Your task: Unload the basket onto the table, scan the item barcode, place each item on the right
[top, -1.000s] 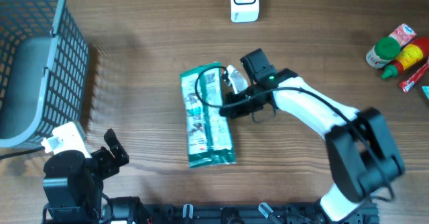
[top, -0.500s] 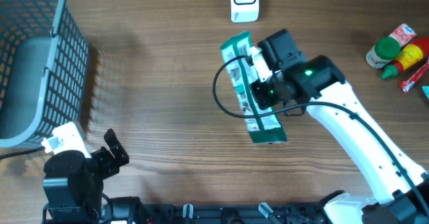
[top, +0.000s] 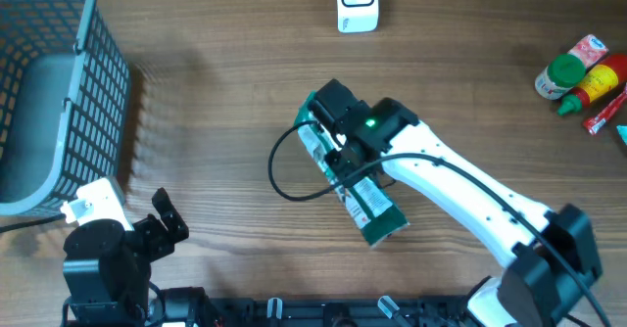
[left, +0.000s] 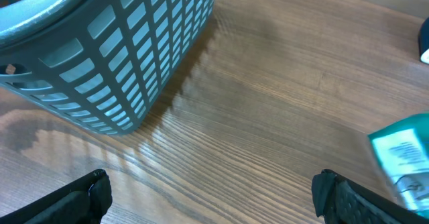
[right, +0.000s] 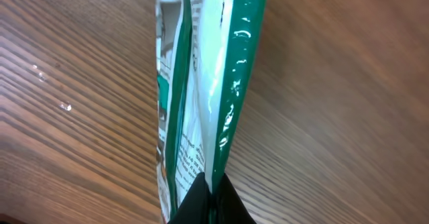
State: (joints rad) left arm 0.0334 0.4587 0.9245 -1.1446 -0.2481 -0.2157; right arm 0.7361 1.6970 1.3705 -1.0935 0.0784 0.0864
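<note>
Overhead view, asks A: what differs from half a second ago?
B: The right gripper (right: 211, 198), jaws nearly closed and pinching the green packet (top: 377, 211) by its edge, has carried it left and away from the scanner (top: 357, 2). The packet now slants over the middle of the table (top: 196, 121). The left gripper (left: 214, 200) is unmoved, jaws spread wide, holding nothing.
A: And the count?
B: One packet, one scanner, one basket (top: 59, 102), two grippers, and two bottles (top: 566, 72) at the right edge.
</note>
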